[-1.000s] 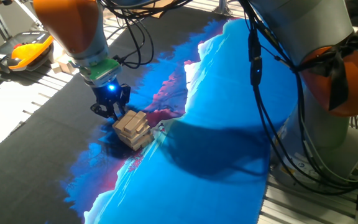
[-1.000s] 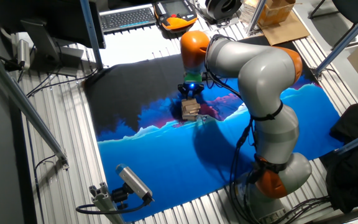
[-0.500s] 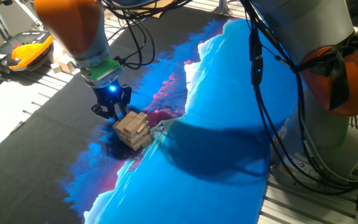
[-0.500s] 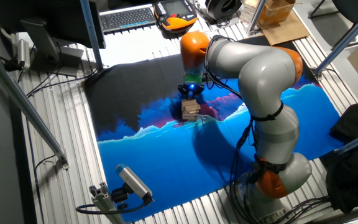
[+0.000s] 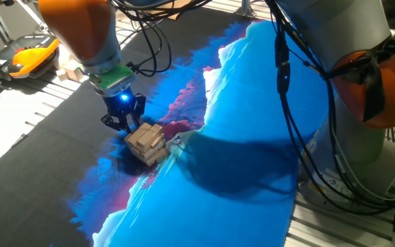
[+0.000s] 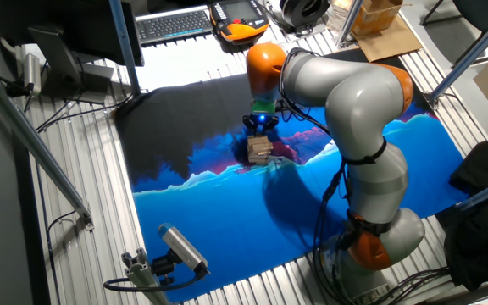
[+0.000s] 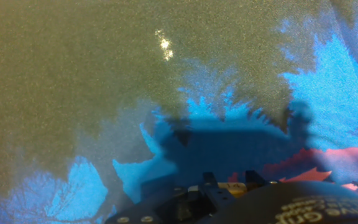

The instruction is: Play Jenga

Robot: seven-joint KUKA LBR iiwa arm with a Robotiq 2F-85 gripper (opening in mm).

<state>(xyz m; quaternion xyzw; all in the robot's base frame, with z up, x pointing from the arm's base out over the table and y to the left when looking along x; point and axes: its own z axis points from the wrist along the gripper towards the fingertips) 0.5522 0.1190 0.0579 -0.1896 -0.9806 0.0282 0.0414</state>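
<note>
One fixed view is taken low and close beside the arm's base, facing across the blue cloth (image 5: 252,137) to the tower (image 5: 147,143). The other fixed view is taken high and far, looking steeply down; cloth, tower (image 6: 259,150) and arm are shared. In the hand view, mostly cloth (image 7: 104,93) is seen, close.

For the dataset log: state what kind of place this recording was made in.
Most likely a robotics lab. A keyboard and an orange-and-black handheld controller lie at the table's far edge, cables hang along the arm, and a camera stands on the slatted metal table.
</note>
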